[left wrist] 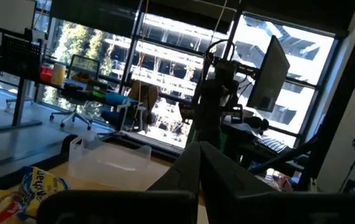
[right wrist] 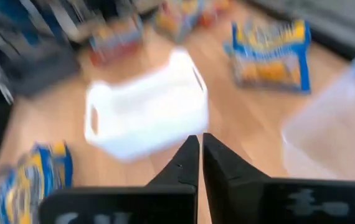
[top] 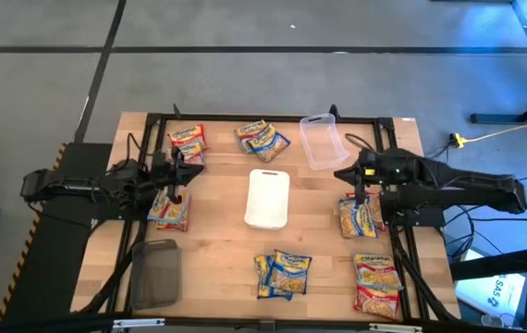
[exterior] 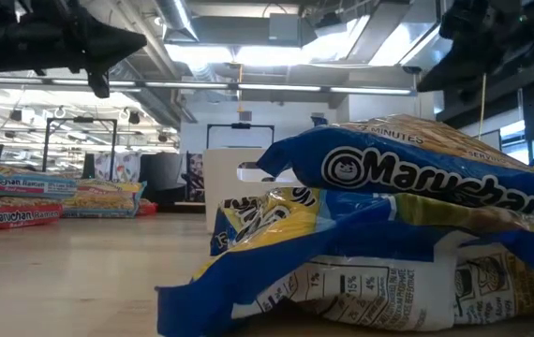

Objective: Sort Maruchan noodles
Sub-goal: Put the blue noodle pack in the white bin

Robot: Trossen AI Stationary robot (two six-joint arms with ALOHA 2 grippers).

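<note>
The Maruchan noodles [top: 283,274] lie in six small heaps around the wooden table [top: 217,240]: two along the far edge, one at the left under the left arm, one at the right under the right arm, and two along the near edge. A white tray [top: 267,197] sits at the table's middle, a clear plastic tub [top: 322,141] far right of it, and a dark see-through tub [top: 155,273] at the near left. The left gripper [top: 199,173] hangs left of the tray and the right gripper [top: 339,173] right of it, both with fingers pressed together and holding nothing.
</note>
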